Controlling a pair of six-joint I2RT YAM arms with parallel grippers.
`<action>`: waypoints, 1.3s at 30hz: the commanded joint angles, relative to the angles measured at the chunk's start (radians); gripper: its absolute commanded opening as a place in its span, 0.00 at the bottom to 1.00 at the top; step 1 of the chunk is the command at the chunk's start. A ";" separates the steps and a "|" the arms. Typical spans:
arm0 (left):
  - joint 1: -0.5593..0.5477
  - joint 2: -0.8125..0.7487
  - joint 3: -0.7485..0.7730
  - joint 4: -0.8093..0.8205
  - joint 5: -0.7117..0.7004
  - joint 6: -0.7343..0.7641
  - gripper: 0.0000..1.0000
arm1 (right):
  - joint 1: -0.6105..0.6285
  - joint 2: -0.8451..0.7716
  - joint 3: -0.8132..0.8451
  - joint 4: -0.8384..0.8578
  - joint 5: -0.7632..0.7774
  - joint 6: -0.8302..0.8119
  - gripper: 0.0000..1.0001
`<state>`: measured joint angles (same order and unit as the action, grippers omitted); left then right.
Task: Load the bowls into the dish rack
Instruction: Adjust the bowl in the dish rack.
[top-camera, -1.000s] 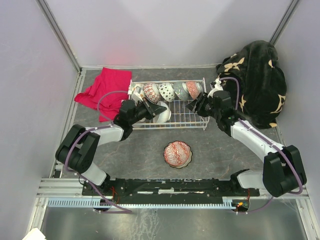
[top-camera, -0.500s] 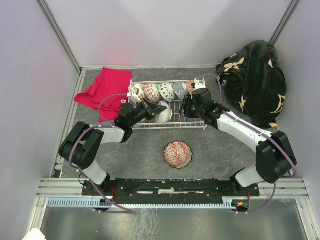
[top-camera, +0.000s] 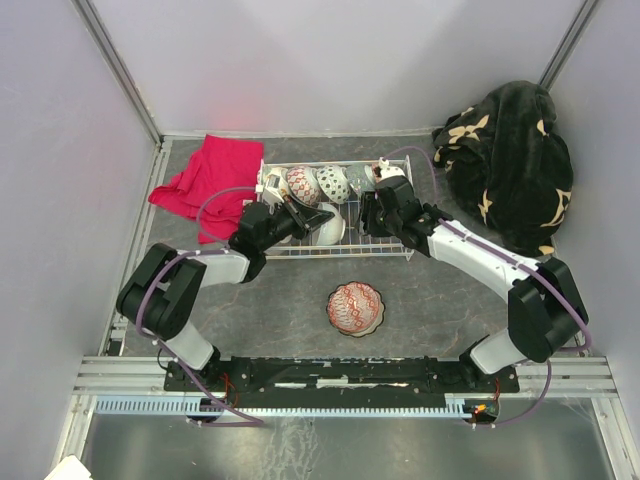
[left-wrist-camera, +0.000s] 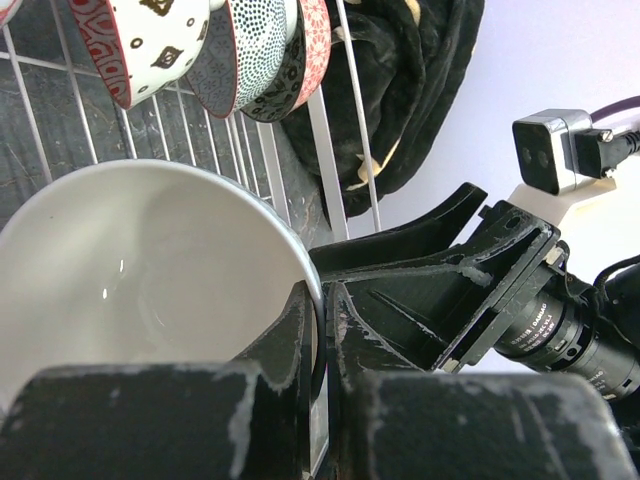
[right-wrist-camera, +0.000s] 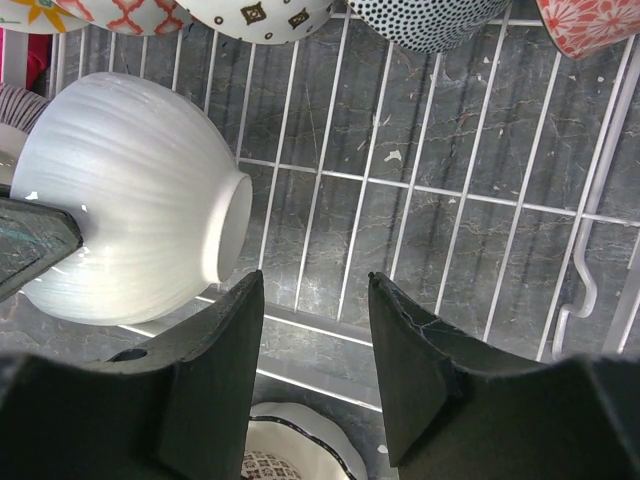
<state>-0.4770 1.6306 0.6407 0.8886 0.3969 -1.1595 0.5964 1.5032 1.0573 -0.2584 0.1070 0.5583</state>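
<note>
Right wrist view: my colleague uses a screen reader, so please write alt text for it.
A white ribbed bowl is tipped on its side over the wire floor of the dish rack, foot pointing right. The right pincer hangs open beside it, and patterned bowls line the top edge.

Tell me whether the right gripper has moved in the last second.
Yes. The right gripper has shifted left, away from the black blanket and further in over the dish rack, toward the white bowl.
</note>
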 joint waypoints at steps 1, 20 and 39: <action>0.006 0.002 -0.023 -0.257 0.026 0.083 0.03 | 0.009 -0.002 0.050 0.004 0.025 -0.020 0.55; 0.028 0.001 -0.097 -0.144 0.071 0.074 0.03 | 0.036 0.006 0.061 0.010 0.025 -0.037 0.57; -0.051 0.004 -0.094 0.170 0.058 -0.098 0.03 | 0.040 -0.049 0.049 -0.007 0.095 -0.044 0.60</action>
<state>-0.4702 1.6093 0.5549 1.0122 0.3676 -1.1301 0.6331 1.4975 1.0676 -0.2710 0.1539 0.5293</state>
